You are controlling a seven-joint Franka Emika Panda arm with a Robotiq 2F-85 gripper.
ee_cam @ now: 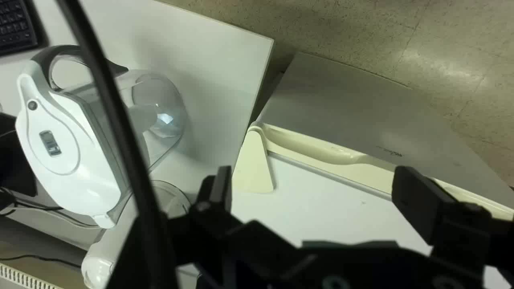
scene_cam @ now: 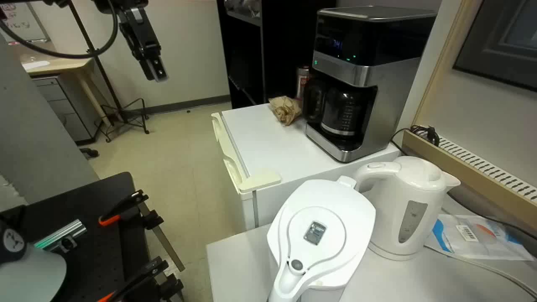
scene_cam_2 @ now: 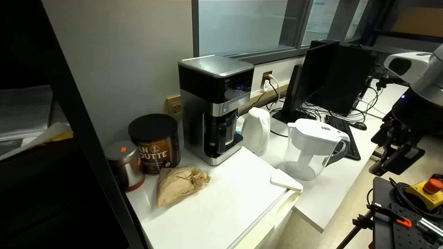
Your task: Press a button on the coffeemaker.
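Gripper (ee_cam: 311,176): fingers spread apart in the wrist view, with the top of a white unit (ee_cam: 333,208) visible between them. For the positions below, the coffeemaker (scene_cam: 373,75) is the clock center and 12 o'clock is the top of each view. The coffeemaker stands upright on the white unit, display (scene_cam: 337,43) lit blue, dark glass carafe (scene_cam: 344,110) seated in the lower recess. In an exterior view, a brown paper bag (scene_cam_2: 181,185) lies on the same unit at 7 o'clock; a brown coffee can (scene_cam_2: 155,148) stands at 8 o'clock, with a metal canister (scene_cam_2: 126,166) beyond it. In an exterior view, a white electric kettle (scene_cam: 390,209) stands between 5 and 6 o'clock, and a white-lidded water-filter jug (scene_cam: 323,251) between 6 and 7, both on a white table (scene_cam: 235,260). Gripper location in that view: 9 o'clock, well apart from the coffeemaker.
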